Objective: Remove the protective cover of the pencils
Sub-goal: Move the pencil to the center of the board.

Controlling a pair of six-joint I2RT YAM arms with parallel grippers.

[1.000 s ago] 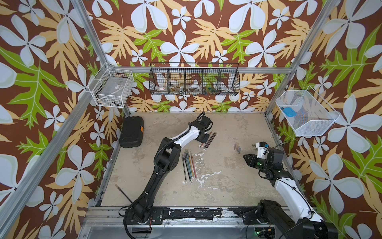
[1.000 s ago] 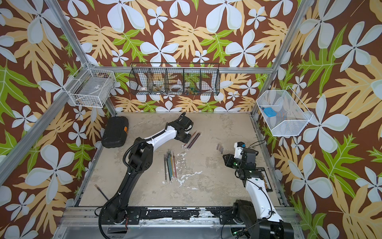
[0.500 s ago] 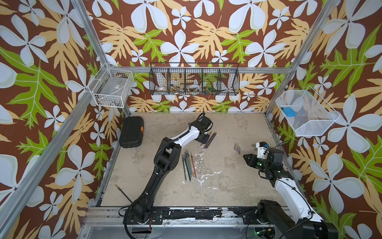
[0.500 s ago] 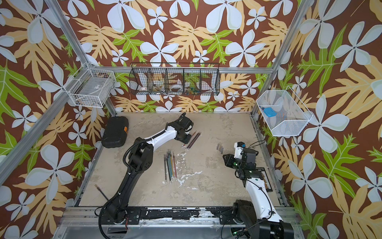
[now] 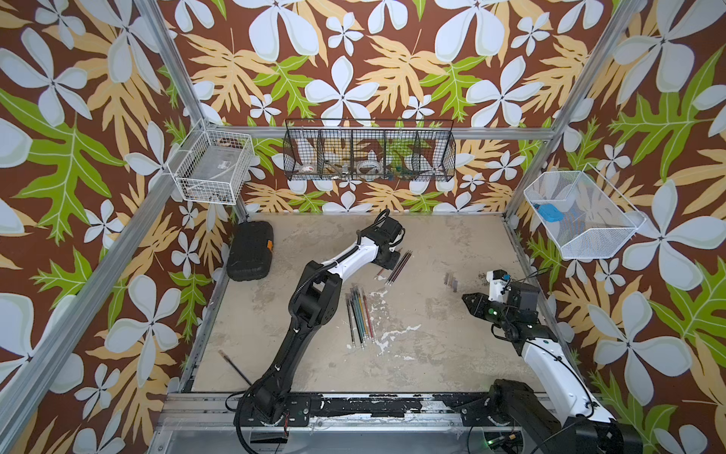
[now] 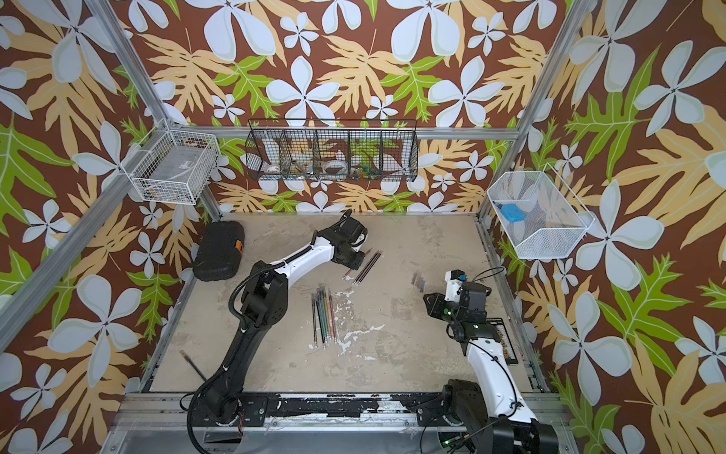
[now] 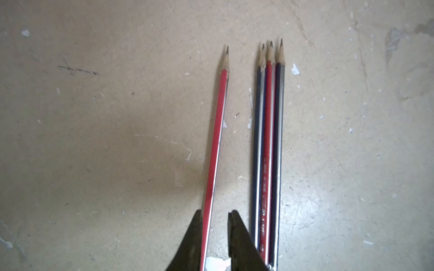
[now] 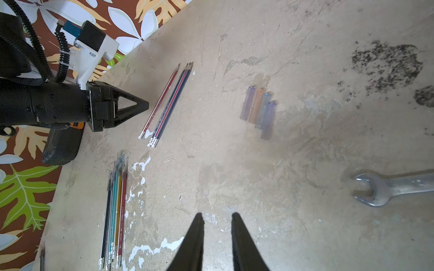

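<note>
Several capped pencils (image 8: 115,211) lie side by side in the middle of the desk (image 8: 305,223), with clear sleeves over their points. Four more lie farther back with points exposed: a bare trio (image 7: 267,152) touching one another, and a red pencil (image 7: 216,140) just beside them. Four loose caps (image 8: 258,110) lie in a row, well apart from both groups.

The left jaws hover over the red pencil toward its eraser end, narrowly apart and clamped on nothing (the shaft shows in the gap, against one finger). The right jaws stand apart and empty over bare desk, near a wrench (image 8: 394,185).

Each pencil should be light, stiff and prone to roll, and its lead would snap easily. The caps look thin and slick, probably a friction fit. I would pinch a shaft mid-length with one arm and draw the cap straight off along the axis with the other.
</note>
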